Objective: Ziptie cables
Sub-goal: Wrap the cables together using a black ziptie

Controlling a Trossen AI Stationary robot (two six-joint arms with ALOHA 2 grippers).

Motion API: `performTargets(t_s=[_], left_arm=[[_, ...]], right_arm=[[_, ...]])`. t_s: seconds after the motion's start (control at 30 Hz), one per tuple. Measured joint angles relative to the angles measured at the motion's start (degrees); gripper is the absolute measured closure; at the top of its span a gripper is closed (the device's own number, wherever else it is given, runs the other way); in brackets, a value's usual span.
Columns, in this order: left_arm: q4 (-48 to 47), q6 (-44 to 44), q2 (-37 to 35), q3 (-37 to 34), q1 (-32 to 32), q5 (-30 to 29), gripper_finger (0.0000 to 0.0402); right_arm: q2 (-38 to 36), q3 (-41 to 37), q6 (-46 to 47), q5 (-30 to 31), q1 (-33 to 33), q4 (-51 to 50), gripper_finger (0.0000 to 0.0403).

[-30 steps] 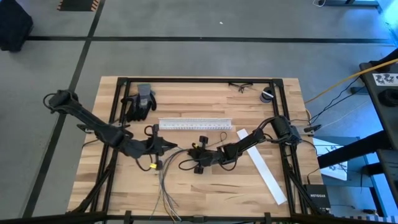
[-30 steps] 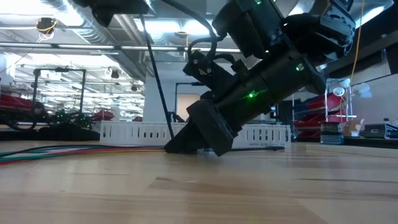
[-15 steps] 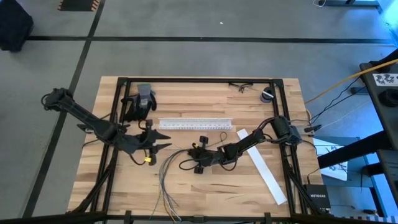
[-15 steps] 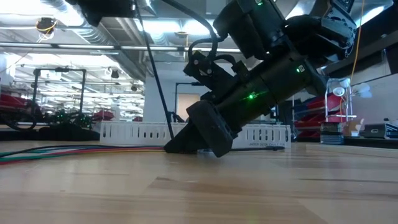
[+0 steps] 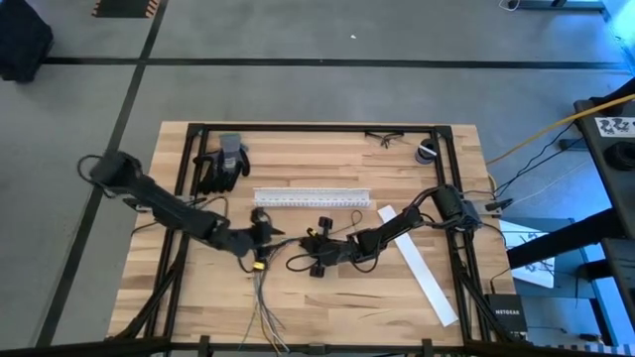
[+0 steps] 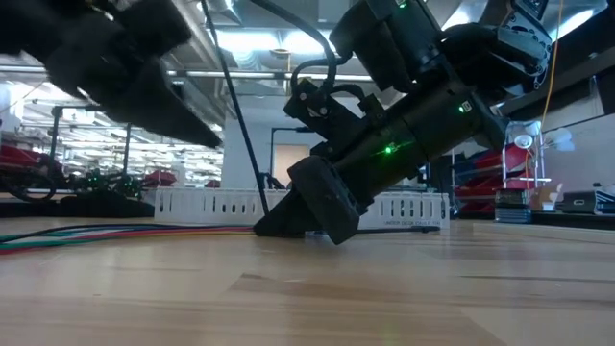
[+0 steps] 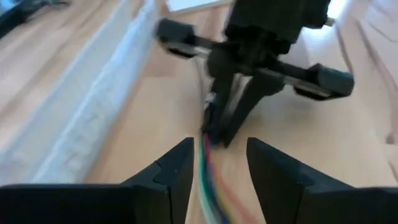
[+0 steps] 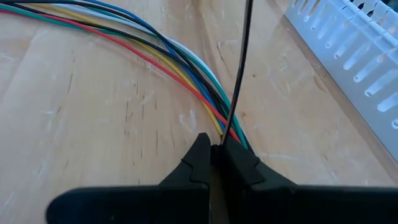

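Cables [image 8: 155, 56]: limp, light, slippery; best pinched mid-bench where bunched. Right gripper [image 8: 214, 163] clamped on ziptie [image 8: 241, 68]; left gripper [image 7: 219, 163] part-open, empty

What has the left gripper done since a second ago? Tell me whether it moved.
Yes. The left gripper has come down toward the tabletop, and its fingers have parted over the cables.
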Motion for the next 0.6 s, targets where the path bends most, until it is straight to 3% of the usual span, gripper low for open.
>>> performTargets(t_s=[0.23,0.43,0.6], left_arm=[[10.7,3.5,12.1,1.4,4.6,4.6,0.0260],[17.9,5.8,15.1,1.7,7.2,10.6,0.0260],[18.3,6.9,15.7,1.6,8.6,11.0,0.0285]], right_arm=[[0.0,0.0,0.0,0.1,0.0,0.0,0.0388],[0.0,0.0,0.0,0.3,0.0,0.2,0.0388],[0.1,0.0,0.0,0.9,0.0,0.3,0.0388]])
